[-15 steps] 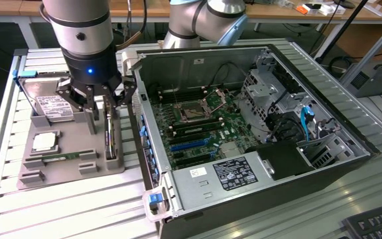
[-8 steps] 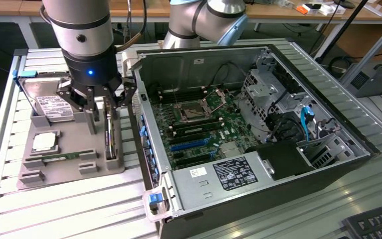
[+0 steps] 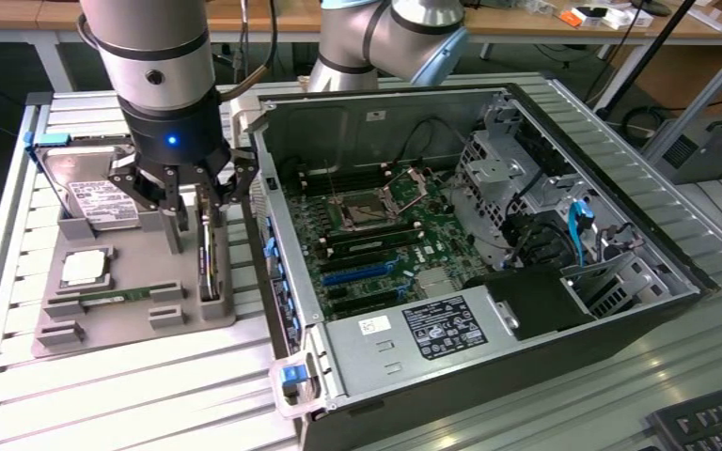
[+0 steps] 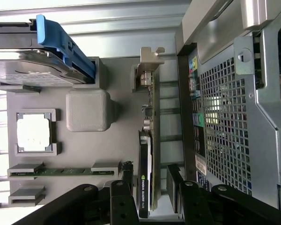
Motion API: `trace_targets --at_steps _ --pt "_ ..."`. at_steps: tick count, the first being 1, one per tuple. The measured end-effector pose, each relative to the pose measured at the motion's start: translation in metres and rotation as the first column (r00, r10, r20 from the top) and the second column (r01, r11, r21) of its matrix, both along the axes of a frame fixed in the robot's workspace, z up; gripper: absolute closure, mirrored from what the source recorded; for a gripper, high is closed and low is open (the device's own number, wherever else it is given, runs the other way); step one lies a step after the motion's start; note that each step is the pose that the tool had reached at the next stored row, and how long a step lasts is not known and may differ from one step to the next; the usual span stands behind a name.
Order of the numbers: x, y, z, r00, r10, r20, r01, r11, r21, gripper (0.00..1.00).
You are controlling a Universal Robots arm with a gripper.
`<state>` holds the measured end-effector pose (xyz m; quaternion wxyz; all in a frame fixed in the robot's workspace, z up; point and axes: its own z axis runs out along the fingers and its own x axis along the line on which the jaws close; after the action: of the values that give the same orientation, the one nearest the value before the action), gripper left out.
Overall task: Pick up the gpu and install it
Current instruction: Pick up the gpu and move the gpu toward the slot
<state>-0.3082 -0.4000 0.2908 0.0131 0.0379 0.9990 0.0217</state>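
1. Now our gripper (image 3: 193,225) hangs partly open astride the gpu (image 3: 211,272), upright in the grey holder (image 3: 110,329), exterior view's centre-left.
2. We judge a centred, even squeeze on its flat faces best.

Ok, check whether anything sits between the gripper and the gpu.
Nothing visible does. The open gripper hangs right over the gpu, one finger on each side of the card, which stands on edge in the grey holder beside the computer case.
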Motion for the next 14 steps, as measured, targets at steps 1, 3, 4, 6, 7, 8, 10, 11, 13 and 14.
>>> trace_targets --at_steps 1,3,4,6,7,8,10,11,13,14 --pt "0.0 0.0 -0.0004 1.0 0.0 0.0 0.0 1.0 0.0 0.58" --pt "0.0 0.0 -0.001 1.0 0.0 0.0 0.0 1.0 0.0 0.58" --pt "0.0 0.0 -0.0014 1.0 0.0 0.0 0.0 1.0 0.0 0.58" --pt "0.0 0.0 -0.0019 1.0 0.0 0.0 0.0 1.0 0.0 0.58" --pt "0.0 0.0 -0.0022 1.0 0.0 0.0 0.0 1.0 0.0 0.58" --pt "0.0 0.0 -0.0025 1.0 0.0 0.0 0.0 1.0 0.0 0.58" --pt "0.0 0.0 -0.0031 1.0 0.0 0.0 0.0 1.0 0.0 0.58" --pt "0.0 0.0 -0.0034 1.0 0.0 0.0 0.0 1.0 0.0 0.58" --pt "0.0 0.0 -0.0041 1.0 0.0 0.0 0.0 1.0 0.0 0.58" --pt "0.0 0.0 -0.0045 1.0 0.0 0.0 0.0 1.0 0.0 0.58"
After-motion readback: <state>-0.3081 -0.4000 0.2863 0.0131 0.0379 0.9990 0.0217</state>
